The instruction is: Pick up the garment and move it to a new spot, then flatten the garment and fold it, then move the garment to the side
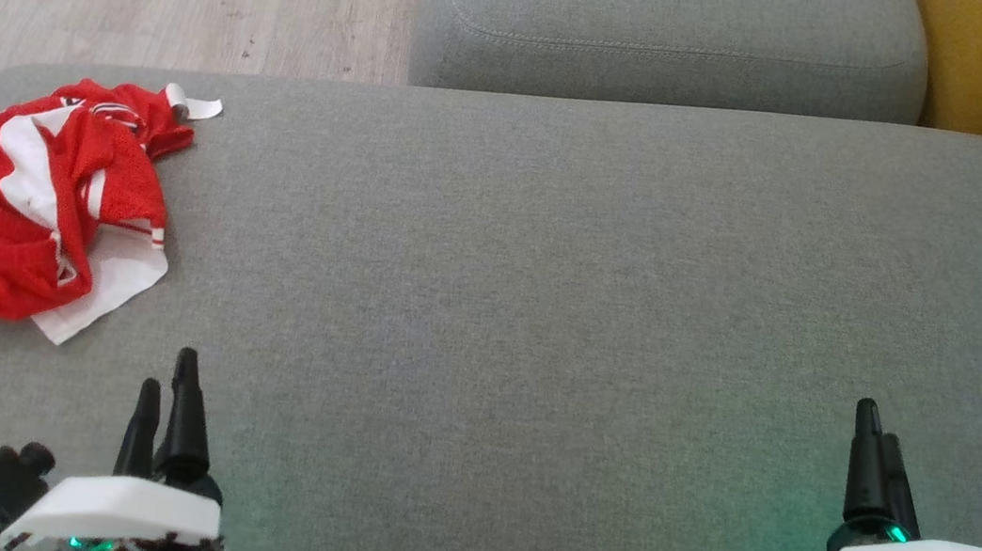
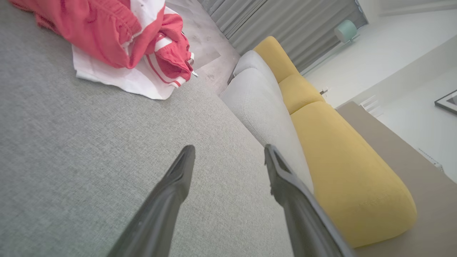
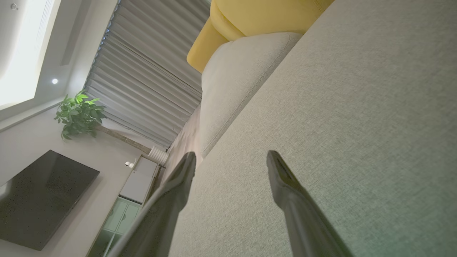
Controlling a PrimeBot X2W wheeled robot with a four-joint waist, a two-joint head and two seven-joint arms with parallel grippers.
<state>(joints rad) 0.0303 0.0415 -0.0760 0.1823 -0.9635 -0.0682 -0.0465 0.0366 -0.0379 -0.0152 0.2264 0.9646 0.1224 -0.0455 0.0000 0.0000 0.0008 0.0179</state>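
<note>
Ahead and left of the left gripper (image 1: pixel 169 369), in the head view, the crumpled red-and-white garment (image 1: pixel 18 194) lies well apart from the right gripper (image 1: pixel 879 423). Left wrist view: jaws apart, garment up and left of them (untouched). Right wrist view: jaws apart over bare grey cushion (image 3: pixel 357 107). Pinching only one loose layer could, I judge, let the bundle slip or drag.

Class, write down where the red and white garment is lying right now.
In the head view the crumpled garment lies at the left edge of the grey cushion, ahead of the open left gripper and apart from it.
</note>
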